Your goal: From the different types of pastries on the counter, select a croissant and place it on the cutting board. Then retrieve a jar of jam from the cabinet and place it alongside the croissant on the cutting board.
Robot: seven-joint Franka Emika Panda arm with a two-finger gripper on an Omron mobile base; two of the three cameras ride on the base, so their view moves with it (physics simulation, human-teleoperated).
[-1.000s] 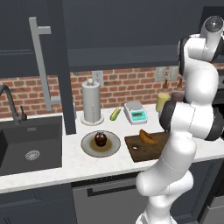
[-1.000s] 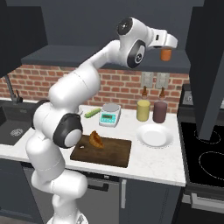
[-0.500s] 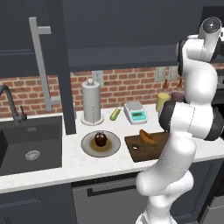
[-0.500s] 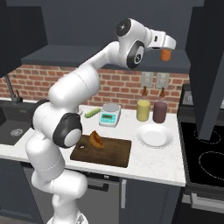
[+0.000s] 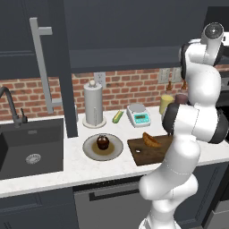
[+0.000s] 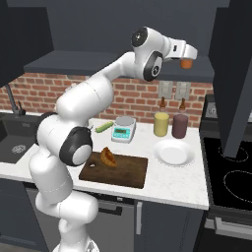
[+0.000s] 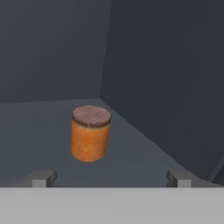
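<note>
An orange jar of jam [image 7: 90, 133] with a brown lid stands upright on the dark cabinet shelf, near the back corner. My gripper [image 7: 110, 178] is open just in front of it, one fingertip out to each side and nothing between them. From the right base view, the gripper [image 6: 189, 54] is raised to the cabinet's opening with the jar [image 6: 186, 63] right at its tip. The golden croissant [image 6: 108, 157] lies on the left part of the wooden cutting board [image 6: 130, 172] on the counter. It also appears as croissant [image 5: 152, 139] on the board [image 5: 143, 155].
A plate [image 5: 115, 151] carries a dark chocolate pastry [image 5: 103, 142] left of the board. Behind stand a paper-towel holder [image 5: 94, 105], a scale [image 6: 123, 130], a yellow canister [image 6: 161, 124] and a purple one [image 6: 179, 126]. An empty white plate [image 6: 172, 152], the open cabinet door [image 6: 231, 74] and the stove [image 6: 231, 177] are to the right.
Almost nothing: the hand has shifted only slightly in front of the jar. The jaws stay open; the jar and the croissant have not moved.
</note>
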